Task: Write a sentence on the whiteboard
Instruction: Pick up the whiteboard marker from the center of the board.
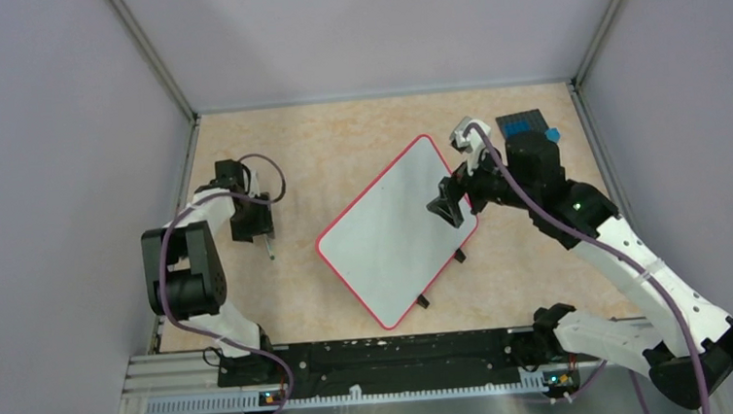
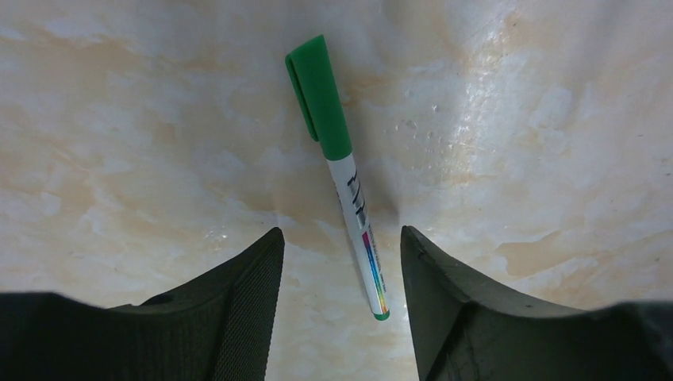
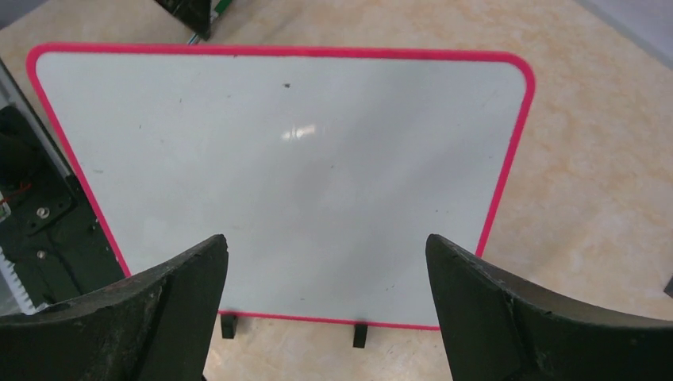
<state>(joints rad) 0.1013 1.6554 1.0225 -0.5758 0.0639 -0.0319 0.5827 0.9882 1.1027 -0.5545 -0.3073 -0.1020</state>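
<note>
While the whiteboard (image 1: 384,235) is lying askew on the surface (image 1: 338,136) from above, the right fingers (image 1: 446,207) are hovering at its right edge. Left wrist: the left fingers (image 2: 246,302) are gaping empty astride a green marker (image 2: 349,186), left of the whiteboard. Right wrist: the right fingers are spreading wide, empty, over it

We're getting bright, even overhead light. Glare is sitting on the whiteboard (image 3: 278,182) ahead of the right wrist's jaws; a faint shadow is hugging the marker (image 2: 351,186) between the left wrist's jaws.
</note>
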